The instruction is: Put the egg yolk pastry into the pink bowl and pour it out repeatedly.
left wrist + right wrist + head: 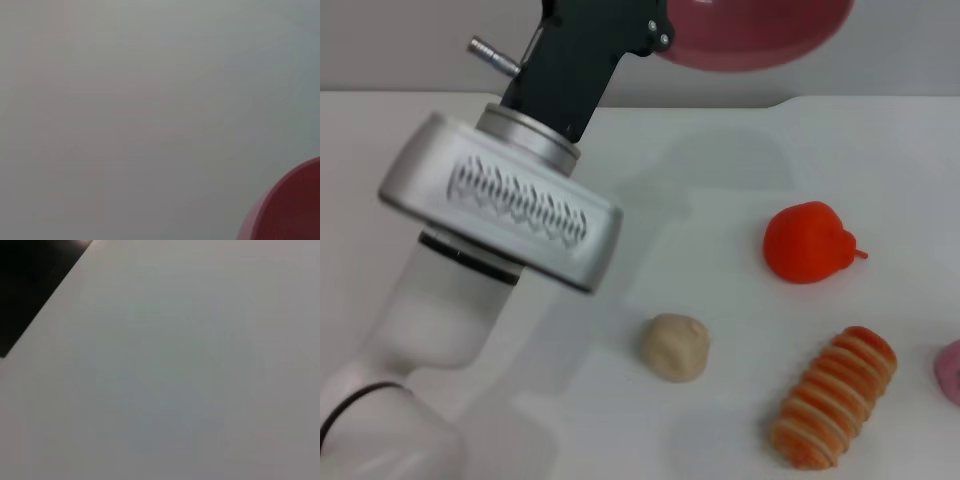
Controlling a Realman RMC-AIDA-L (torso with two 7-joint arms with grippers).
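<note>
The left arm reaches up and away over the white table (720, 170), and its gripper (642, 30), dark and blocky, meets the round, deep, smooth pink plastic bowl (760, 35) at the top edge of the head view. The bowl is lifted clear of the table, its underside showing, so the gripper appears to be clamped on the rim, though the fingers themselves are hidden. The left wrist view shows only a curved slice of that bowl against blank grey.

The small, pale cream-beige, matte egg yolk pastry (675, 347) lies on the table, well apart from the bowl, a lumpy ball with a shallow crease on top. It looks as if this is the poured-out stage. To do the next round well, the bowl should come down upright and stable near the pastry before anything is dropped in, since a rounded lump could roll.

Near the pastry lie 2 other items: a glossy red-orange pear-shaped fruit (812, 243) and an orange-and-cream ridged roll (835, 397), both to be left alone.

The right gripper is not seen; its wrist view shows only bare surface.
</note>
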